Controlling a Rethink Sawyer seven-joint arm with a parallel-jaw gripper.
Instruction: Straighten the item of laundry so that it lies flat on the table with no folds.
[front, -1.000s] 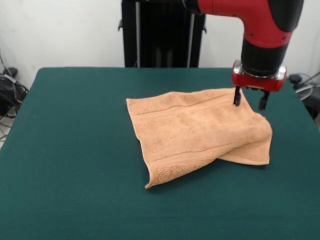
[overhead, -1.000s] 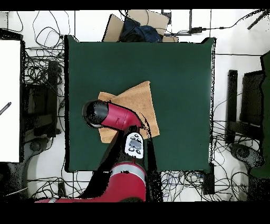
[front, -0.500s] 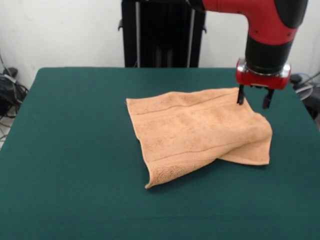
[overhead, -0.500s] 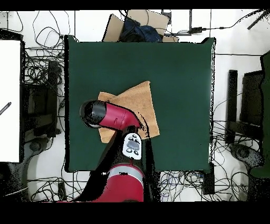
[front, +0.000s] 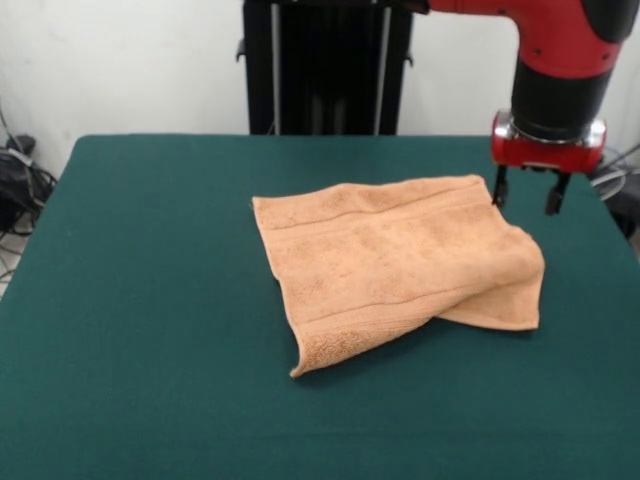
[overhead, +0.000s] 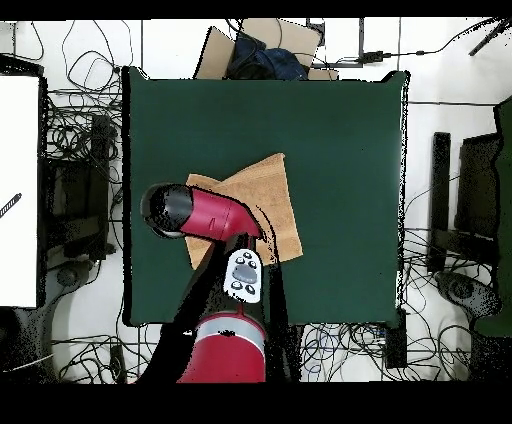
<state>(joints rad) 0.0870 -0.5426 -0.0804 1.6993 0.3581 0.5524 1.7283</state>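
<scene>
The towel (front: 395, 262) lies a little right of the middle of the table (front: 130, 300), not flat: its right side is doubled over, leaving a rounded fold by the right edge and a second layer showing beneath. It looks soft, light and limp (terry should drape and slide easily on felt), so a pinch at the loose corner of the folded flap seems best. The gripper (front: 525, 193) hangs just beyond the towel's far right corner, fingers apart, holding nothing.
</scene>
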